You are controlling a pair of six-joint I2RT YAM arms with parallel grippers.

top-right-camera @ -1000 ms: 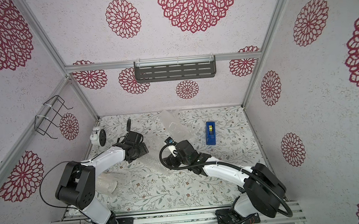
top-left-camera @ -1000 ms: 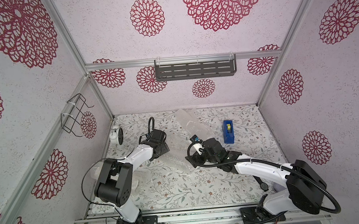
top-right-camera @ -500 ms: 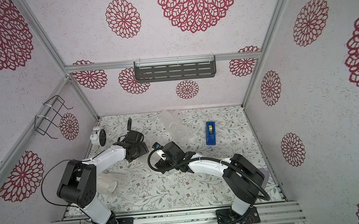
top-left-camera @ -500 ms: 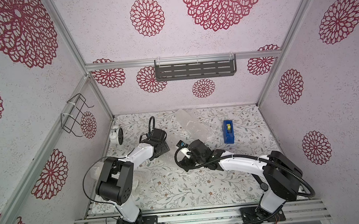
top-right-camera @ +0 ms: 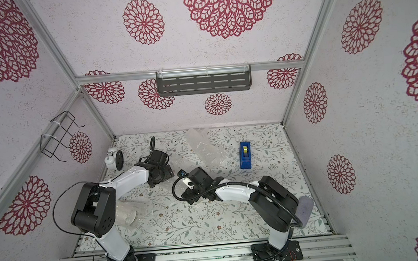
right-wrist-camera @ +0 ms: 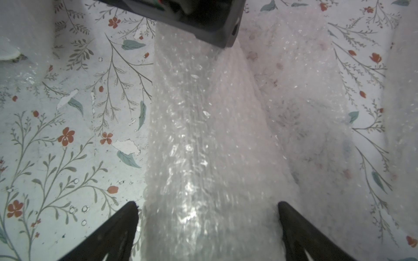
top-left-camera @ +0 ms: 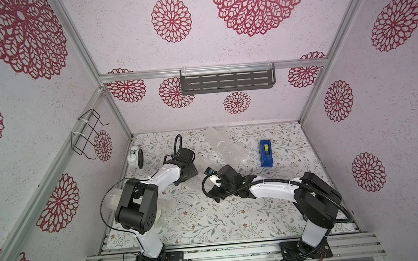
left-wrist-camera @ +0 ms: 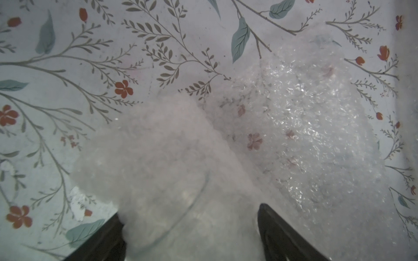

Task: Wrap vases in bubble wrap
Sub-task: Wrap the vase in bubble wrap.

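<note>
- Bubble-wrapped glass vase [right-wrist-camera: 203, 146]: one, lying on the counter [top-left-camera: 210, 225], one end in each pair of jaws.
- Right gripper [right-wrist-camera: 207, 203]: jaws wide, straddling it.
- Left gripper [left-wrist-camera: 188, 210]: jaws wide, wrap touching both; cannot tell whether they grip.
- Second wrapped vase [top-right-camera: 126, 214]: one, near the left arm's base.
- Loose bubble wrap [top-left-camera: 224, 145]: one sheet, at the back.
- Blue tape dispenser [top-left-camera: 266, 153]: one.

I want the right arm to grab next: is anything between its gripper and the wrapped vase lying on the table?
Nothing visible does. In the right wrist view, the wrapped vase lies directly between the spread fingers of the right gripper. The left gripper sits over the vase's far end, clear of that approach.
</note>
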